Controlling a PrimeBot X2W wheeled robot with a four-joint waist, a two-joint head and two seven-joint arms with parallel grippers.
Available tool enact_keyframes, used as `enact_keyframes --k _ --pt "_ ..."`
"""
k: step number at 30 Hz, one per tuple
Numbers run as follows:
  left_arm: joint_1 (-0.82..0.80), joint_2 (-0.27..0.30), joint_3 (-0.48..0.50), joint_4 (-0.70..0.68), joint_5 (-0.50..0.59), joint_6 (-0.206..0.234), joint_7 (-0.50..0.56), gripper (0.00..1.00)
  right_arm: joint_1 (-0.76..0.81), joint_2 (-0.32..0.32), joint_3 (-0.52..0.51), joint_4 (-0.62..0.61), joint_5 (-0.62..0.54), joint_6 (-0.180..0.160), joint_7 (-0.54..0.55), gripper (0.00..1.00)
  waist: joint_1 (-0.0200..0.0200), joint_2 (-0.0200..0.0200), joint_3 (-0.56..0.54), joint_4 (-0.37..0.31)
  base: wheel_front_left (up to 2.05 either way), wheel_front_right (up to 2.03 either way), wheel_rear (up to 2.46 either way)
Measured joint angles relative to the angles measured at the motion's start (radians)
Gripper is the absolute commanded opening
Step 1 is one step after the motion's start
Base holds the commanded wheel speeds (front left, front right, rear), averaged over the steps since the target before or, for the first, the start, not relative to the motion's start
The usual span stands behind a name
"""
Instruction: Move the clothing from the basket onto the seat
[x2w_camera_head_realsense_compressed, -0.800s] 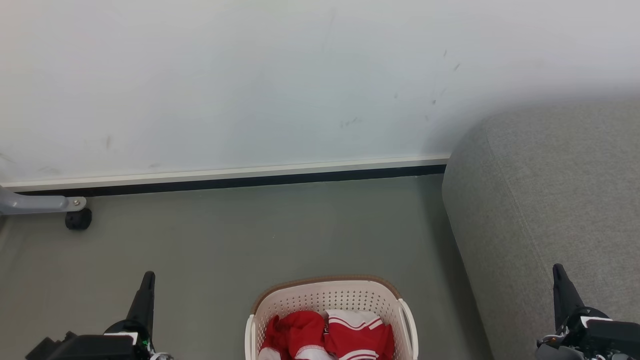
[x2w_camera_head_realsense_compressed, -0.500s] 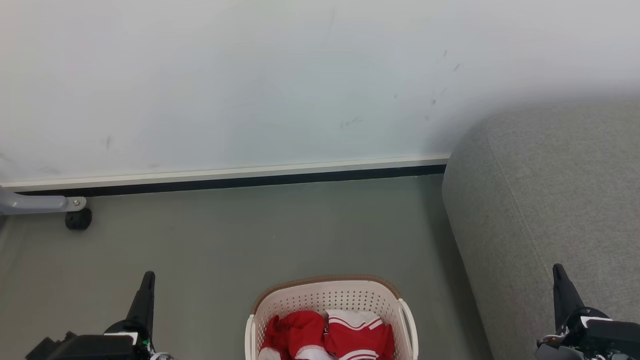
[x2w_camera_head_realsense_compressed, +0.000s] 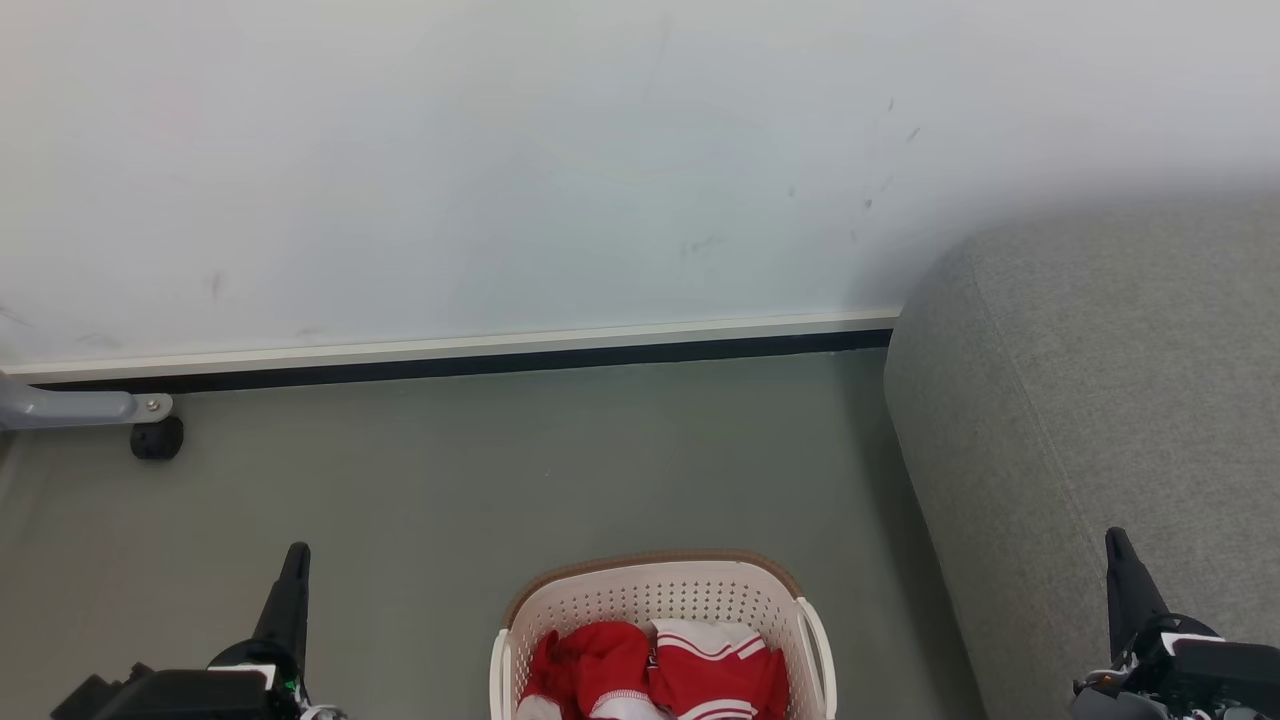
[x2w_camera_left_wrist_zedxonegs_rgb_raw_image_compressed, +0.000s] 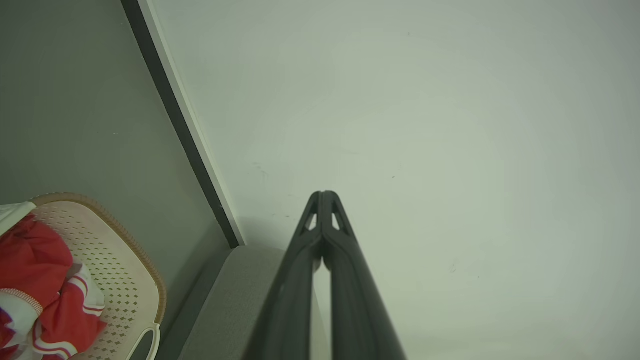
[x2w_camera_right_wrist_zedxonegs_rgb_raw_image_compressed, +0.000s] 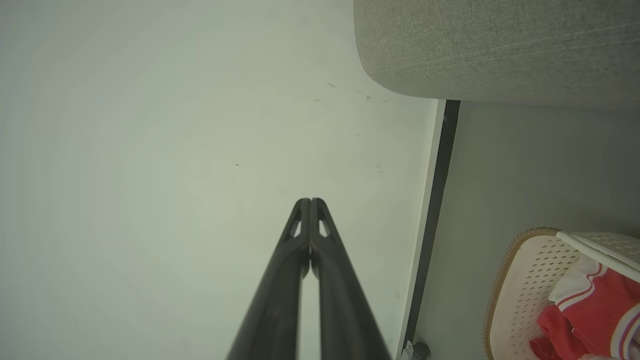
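The grey upholstered seat (x2w_camera_head_realsense_compressed: 1100, 400) stands at the robot's right. Near it on the floor (x2w_camera_head_realsense_compressed: 500, 470) sits the cream perforated laundry basket (x2w_camera_head_realsense_compressed: 650, 565), holding the red-and-white clothing (x2w_camera_head_realsense_compressed: 650, 672) in a heap, apparently two tangled pieces, though the head view cuts the pile off. The left end effector (x2w_camera_left_wrist_zedxonegs_rgb_raw_image_compressed: 325, 194) and right end effector (x2w_camera_right_wrist_zedxonegs_rgb_raw_image_compressed: 310, 201) hang either side, each pressed together and empty. A pinch could drag both garments, snag the basket and tip it, or drop cloth on the floor short of the seat.
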Motion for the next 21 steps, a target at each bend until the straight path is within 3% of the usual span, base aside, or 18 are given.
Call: enact_keyframes --k 21 --pt "0.0 0.0 0.0 0.0 0.0 0.0 0.0 0.0 0.0 0.0 0.0 0.0 0.0 0.0 0.0 0.0 0.0 0.0 0.0 0.0 0.0 0.0 0.0"
